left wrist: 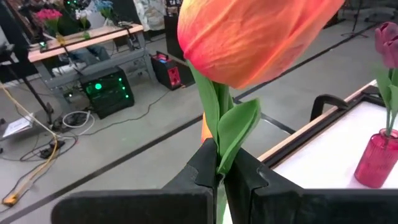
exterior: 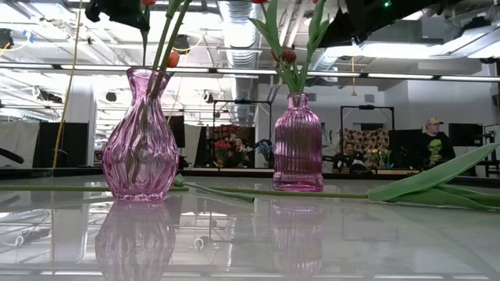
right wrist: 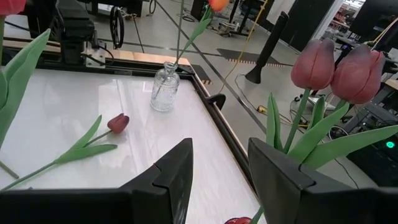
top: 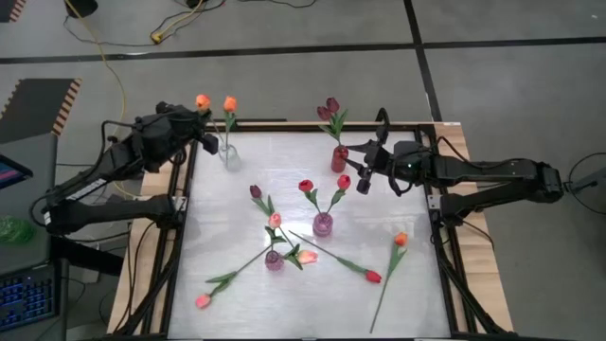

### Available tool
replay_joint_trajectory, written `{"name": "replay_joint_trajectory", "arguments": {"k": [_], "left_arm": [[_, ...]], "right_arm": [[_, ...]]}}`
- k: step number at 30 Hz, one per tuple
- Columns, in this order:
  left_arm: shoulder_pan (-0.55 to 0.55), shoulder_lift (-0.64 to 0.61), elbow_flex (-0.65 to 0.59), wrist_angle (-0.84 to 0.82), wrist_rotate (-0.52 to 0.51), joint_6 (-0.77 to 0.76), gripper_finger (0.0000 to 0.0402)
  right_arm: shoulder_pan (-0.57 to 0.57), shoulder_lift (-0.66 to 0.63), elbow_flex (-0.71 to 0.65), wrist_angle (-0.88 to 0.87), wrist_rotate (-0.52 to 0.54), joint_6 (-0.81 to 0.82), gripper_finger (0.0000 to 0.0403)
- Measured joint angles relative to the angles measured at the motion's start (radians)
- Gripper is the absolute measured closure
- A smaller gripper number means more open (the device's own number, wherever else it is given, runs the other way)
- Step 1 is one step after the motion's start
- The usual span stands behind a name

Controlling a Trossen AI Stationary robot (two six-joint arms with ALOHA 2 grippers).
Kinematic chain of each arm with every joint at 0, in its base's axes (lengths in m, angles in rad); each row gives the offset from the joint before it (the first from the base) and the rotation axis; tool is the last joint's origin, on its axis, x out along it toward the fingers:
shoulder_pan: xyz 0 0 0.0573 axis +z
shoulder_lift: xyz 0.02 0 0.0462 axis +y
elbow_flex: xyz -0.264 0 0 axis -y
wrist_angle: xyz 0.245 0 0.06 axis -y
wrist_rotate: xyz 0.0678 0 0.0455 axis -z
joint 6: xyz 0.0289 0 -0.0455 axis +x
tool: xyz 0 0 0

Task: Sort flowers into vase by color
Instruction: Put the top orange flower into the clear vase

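My left gripper [top: 205,135] hovers at the table's far left corner, shut on an orange tulip [top: 202,100] whose head fills the left wrist view [left wrist: 249,37]. Beside it a clear vase [top: 227,153] holds another orange tulip [top: 229,104]. A red vase [top: 339,158] carries maroon tulips [top: 329,110]. One pink vase [top: 323,224] holds red tulips; a second pink vase [top: 275,260] holds pink ones. Loose tulips lie flat on the table: red [top: 373,277], orange [top: 401,240], pink [top: 203,301], maroon. My right gripper [top: 363,180] hangs open beside the red vase, holding nothing. My left gripper pinches the orange tulip's green stem and a leaf [left wrist: 219,163] between its two fingers, a short way below the head. The fingers lie about level, across the stem. The head stands up above the fingers, clear of the table; the lower stem runs down into the clear vase.
A dark frame [top: 186,189] runs round the white table top [top: 237,199]. In the right wrist view a maroon tulip [right wrist: 118,122] lies on the table before the clear vase [right wrist: 165,87]. Bare surface lies along the near edge and at the left. People sit in the room behind.
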Motion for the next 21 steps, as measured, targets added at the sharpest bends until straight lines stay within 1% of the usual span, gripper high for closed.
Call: {"name": "replay_joint_trajectory", "arguments": {"k": [13,21], "left_arm": [[0.008,0.079,0.000,-0.025,-0.008,-0.012,0.0401],[0.008,0.086,0.000,-0.040,-0.011,-0.033,0.0401]], "right_arm": [[0.000,0.002,0.000,0.000,-0.002,-0.001,0.0223],[0.000,0.002,0.000,-0.003,-0.002,-0.001,0.0223]]}}
